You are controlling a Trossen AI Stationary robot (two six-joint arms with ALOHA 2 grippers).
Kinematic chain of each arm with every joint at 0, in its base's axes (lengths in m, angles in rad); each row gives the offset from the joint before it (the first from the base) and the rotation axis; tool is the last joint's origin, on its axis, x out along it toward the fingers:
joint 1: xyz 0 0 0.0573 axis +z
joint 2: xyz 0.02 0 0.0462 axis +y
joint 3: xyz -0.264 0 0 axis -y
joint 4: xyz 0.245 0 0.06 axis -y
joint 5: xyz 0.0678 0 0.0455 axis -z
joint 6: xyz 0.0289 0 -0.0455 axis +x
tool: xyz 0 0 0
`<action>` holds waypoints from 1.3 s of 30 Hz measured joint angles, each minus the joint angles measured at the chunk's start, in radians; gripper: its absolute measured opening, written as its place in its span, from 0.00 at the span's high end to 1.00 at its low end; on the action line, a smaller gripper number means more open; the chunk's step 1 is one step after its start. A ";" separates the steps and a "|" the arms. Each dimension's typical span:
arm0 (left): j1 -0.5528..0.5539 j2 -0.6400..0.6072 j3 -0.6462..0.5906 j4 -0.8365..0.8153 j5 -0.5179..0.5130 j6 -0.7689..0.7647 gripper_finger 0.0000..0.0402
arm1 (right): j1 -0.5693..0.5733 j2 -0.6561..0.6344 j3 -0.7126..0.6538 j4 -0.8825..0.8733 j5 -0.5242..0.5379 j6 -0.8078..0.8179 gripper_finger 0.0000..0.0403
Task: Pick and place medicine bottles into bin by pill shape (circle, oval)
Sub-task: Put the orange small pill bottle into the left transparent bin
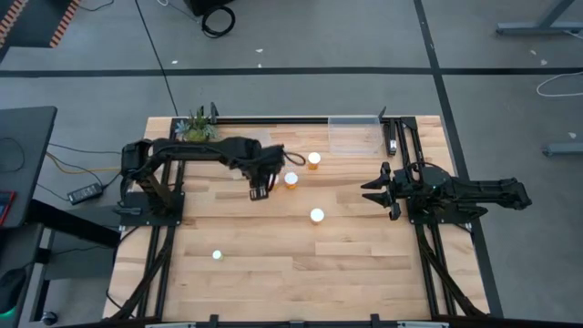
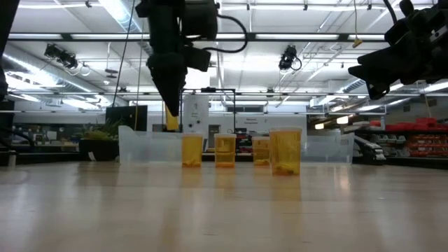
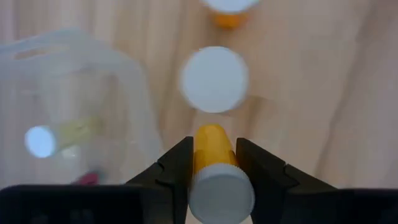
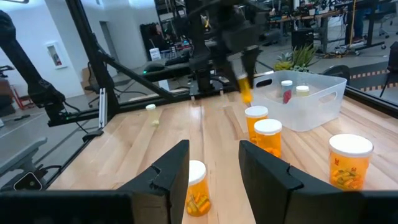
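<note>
My left gripper [image 1: 259, 191] points down over the table's middle, shut on a narrow yellow-orange medicine bottle with a white cap [image 3: 214, 168]. The bottle also shows in the low view [image 2: 171, 120] and the right wrist view [image 4: 245, 88]. Wider orange bottles with white caps stand upright on the table [image 1: 291, 179] [image 1: 313, 160] [image 1: 316, 216]. One of them stands below and to the side of the held bottle [image 3: 214, 79]. A small narrow bottle [image 1: 217, 255] stands alone at the near left. My right gripper [image 1: 383, 191] [image 4: 214, 168] is open and empty at the table's right. My left gripper pinches the narrow bottle's body just under its cap [image 3: 211, 152] between its two fingers. The fingers come from above, pointing down. The bottle is upright with its cap up toward the wrist. Its lower end [image 2: 171, 124] sticks out below the fingertips, clear of the table.
A clear plastic bin [image 4: 305, 99] [image 3: 81, 93] beside my left gripper holds a few small bottles. A second clear bin [image 1: 355, 135] is at the far edge, and a small green plant [image 1: 196, 128] at the far left corner. Bare wood lies along the near side.
</note>
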 joint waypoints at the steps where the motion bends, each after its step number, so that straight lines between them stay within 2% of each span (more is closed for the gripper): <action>1: 0.018 0.000 0.000 0.006 0.000 0.009 0.67 | 0.000 0.000 0.000 0.000 0.000 0.000 0.64; 9: 0.140 0.000 0.000 0.065 0.000 0.044 0.71 | 0.000 0.000 0.000 0.000 0.000 0.000 0.64; 20: 0.220 0.009 0.000 0.124 0.000 0.049 0.68 | 0.000 0.000 0.000 0.000 0.000 0.000 0.64; 39: 0.219 0.013 0.000 -0.101 0.001 -0.005 0.71 | 0.000 0.000 0.000 0.000 0.000 0.000 0.64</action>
